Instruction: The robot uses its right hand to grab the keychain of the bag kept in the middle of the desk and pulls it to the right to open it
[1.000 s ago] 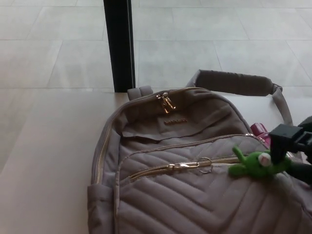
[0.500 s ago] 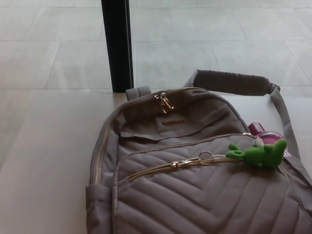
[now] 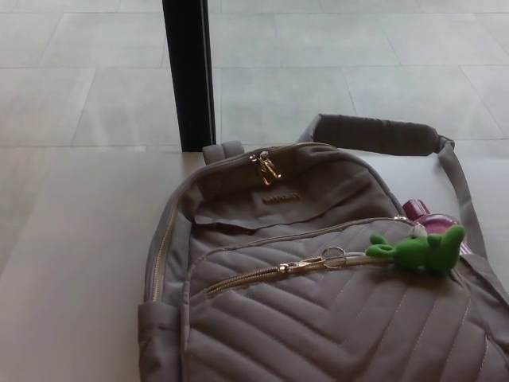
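Head view. A grey quilted backpack (image 3: 318, 294) lies on the pale tabletop (image 3: 71, 263), its lower part cut off by the frame edge. The green frog keychain (image 3: 420, 251) rests on the bag's right side, linked by a ring (image 3: 334, 257) to the gold zipper pull (image 3: 298, 267) of the front pocket. A magenta object (image 3: 429, 215) is largely hidden behind the keychain. Neither hand is seen, so their states cannot be told; the right hand, shown one second earlier, is gone.
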